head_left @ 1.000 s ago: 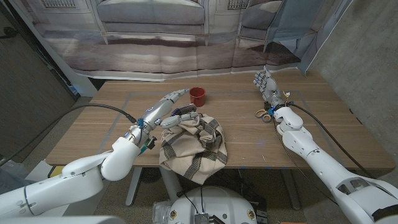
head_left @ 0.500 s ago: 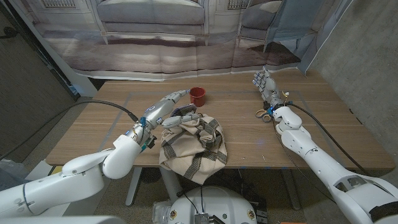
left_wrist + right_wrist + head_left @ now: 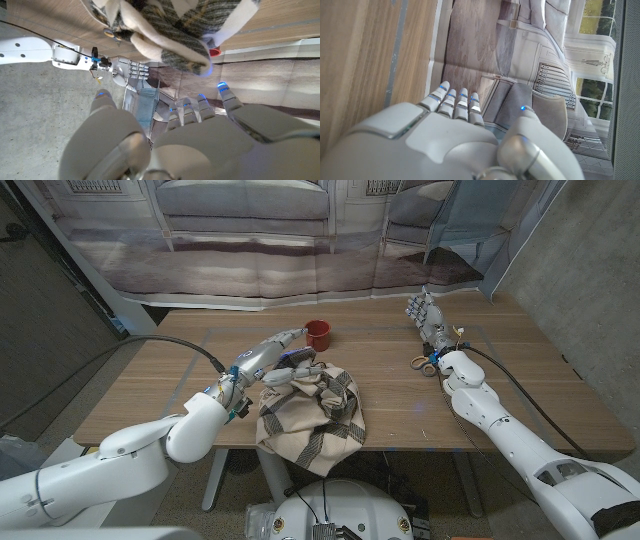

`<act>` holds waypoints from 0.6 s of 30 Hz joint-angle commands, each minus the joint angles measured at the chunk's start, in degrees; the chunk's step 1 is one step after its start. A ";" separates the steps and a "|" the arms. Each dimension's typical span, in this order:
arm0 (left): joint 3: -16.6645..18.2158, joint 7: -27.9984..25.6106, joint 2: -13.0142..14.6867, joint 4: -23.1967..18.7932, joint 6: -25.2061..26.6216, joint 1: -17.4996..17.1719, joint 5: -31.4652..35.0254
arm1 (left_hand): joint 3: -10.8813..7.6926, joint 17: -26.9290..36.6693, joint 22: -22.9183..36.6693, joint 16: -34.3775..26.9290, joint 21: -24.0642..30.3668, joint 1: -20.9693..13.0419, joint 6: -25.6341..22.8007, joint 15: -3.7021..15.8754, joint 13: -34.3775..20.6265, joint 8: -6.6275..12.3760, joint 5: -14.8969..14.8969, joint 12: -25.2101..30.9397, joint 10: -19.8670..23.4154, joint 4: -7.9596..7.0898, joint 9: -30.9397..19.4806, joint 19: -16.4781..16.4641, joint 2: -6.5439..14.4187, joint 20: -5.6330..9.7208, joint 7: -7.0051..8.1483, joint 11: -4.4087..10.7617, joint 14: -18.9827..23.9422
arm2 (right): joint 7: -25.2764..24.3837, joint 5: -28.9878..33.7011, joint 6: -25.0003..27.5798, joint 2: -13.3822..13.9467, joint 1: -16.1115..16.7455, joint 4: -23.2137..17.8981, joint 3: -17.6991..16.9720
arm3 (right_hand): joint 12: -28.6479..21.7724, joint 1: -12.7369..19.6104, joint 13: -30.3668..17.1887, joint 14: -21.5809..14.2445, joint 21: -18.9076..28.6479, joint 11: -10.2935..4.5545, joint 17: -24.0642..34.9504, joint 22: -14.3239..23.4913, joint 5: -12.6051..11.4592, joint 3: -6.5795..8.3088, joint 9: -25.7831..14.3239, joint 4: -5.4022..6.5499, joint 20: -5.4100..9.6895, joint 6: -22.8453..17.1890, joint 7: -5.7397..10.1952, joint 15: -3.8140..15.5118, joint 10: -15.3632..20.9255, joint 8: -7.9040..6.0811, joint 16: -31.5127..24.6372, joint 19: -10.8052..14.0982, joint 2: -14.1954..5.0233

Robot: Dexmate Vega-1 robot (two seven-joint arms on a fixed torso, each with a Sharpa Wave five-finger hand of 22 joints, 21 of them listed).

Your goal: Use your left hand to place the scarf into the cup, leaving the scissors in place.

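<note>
The beige scarf (image 3: pixel 310 415) with dark stripes lies bunched at the table's front middle, part of it hanging over the edge. It also shows in the left wrist view (image 3: pixel 165 25). A small red cup (image 3: pixel 318 333) stands upright just behind it, and a sliver of it shows past the scarf (image 3: pixel 215 51). My left hand (image 3: pixel 272 358) hovers at the scarf's back left corner, fingers apart and pointing toward the cup, holding nothing. Orange-handled scissors (image 3: pixel 424 364) lie at the right. My right hand (image 3: pixel 425 315) stands just behind them, fingers spread, empty.
The wooden table (image 3: pixel 170 380) has faint tape lines across it. A printed backdrop (image 3: pixel 300 260) hangs along the far edge. A grey wall (image 3: pixel 590 290) stands at the right. In the left wrist view, my right hand (image 3: pixel 131 70) shows beyond the scarf.
My left hand has edged slightly forward toward the scarf and cup. The scarf, cup, scissors and right hand have not moved.
</note>
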State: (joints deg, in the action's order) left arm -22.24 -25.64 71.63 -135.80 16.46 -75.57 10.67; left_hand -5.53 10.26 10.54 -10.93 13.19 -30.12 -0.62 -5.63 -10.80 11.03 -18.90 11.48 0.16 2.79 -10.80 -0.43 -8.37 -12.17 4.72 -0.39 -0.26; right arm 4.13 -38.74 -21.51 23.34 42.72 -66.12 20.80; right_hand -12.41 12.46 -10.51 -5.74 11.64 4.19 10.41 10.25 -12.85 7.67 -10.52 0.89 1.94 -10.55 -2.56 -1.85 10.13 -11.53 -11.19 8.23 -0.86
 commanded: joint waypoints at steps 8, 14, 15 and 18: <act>-3.06 2.19 -0.62 -1.65 4.93 2.29 3.37 | 0.46 0.24 0.05 -0.32 0.23 -0.71 -0.83 -0.18 -0.24 0.52 -0.63 0.34 0.03 0.31 -0.15 -0.78 -0.43 -0.15 0.15 0.56 0.10 | 0.59 0.07 -0.62 -0.66 -0.65 0.86 0.30 | 0.09 0.10 -0.14 -0.46 -0.02 -0.26 0.19 0.34 0.05 -0.18 -0.28 -0.21 -0.17 -0.15 0.59 -0.21 0.41 0.19 0.27 -0.03 -0.25; -4.12 4.97 -1.57 0.88 2.29 4.32 1.16 | 0.54 0.24 0.03 -0.26 0.14 -0.99 -1.24 0.18 -0.24 0.68 -0.74 0.39 0.13 0.44 -0.15 -0.86 -0.33 -0.18 0.28 0.72 0.04 | 0.41 0.18 -0.16 -0.70 -0.66 0.61 0.53 | 0.09 0.08 -0.14 -0.45 -0.02 -0.20 0.20 0.34 0.06 -0.21 -0.28 -0.23 -0.21 -0.18 0.53 -0.17 0.42 0.19 0.29 0.00 -0.26; -4.59 5.65 -1.82 0.95 2.77 4.84 1.53 | 0.55 0.25 0.02 -0.28 0.10 -1.09 -1.35 0.41 -0.25 0.72 -0.77 0.43 0.21 0.47 -0.15 -0.86 -0.27 -0.18 0.29 0.85 0.09 | 0.31 0.22 -0.10 -0.68 -0.63 0.52 0.55 | 0.09 0.07 -0.14 -0.47 -0.02 -0.12 0.20 0.34 0.06 -0.22 -0.28 -0.23 -0.20 -0.17 0.55 -0.17 0.43 0.20 0.28 0.00 -0.27; -5.46 6.54 -2.26 0.88 3.74 5.71 2.50 | 0.57 0.25 0.02 -0.28 0.06 -1.20 -1.42 0.58 -0.25 0.73 -0.81 0.48 0.34 0.52 -0.16 -0.86 -0.21 -0.18 0.28 0.99 0.13 | 0.09 0.24 0.03 -0.62 -0.47 0.27 0.54 | 0.09 0.05 -0.14 -0.47 -0.02 -0.14 0.20 0.34 0.07 -0.24 -0.29 -0.23 -0.22 -0.21 0.55 -0.21 0.44 0.19 0.29 0.00 -0.28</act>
State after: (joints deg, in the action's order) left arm -25.45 -22.57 70.61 -136.36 20.14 -72.69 13.09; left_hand -5.05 10.26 10.39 -10.93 13.19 -30.57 -1.56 -5.38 -10.80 11.47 -19.30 11.48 0.47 3.27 -10.80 -0.81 -8.81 -12.16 5.02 -0.09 -0.08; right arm 4.57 -38.76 -21.91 22.81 42.20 -65.52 21.11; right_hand -12.41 12.46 -10.51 -5.94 11.64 4.19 10.55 10.25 -12.85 7.43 -10.52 0.65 1.94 -10.55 -2.56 -2.06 10.13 -11.53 -11.19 8.23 -0.85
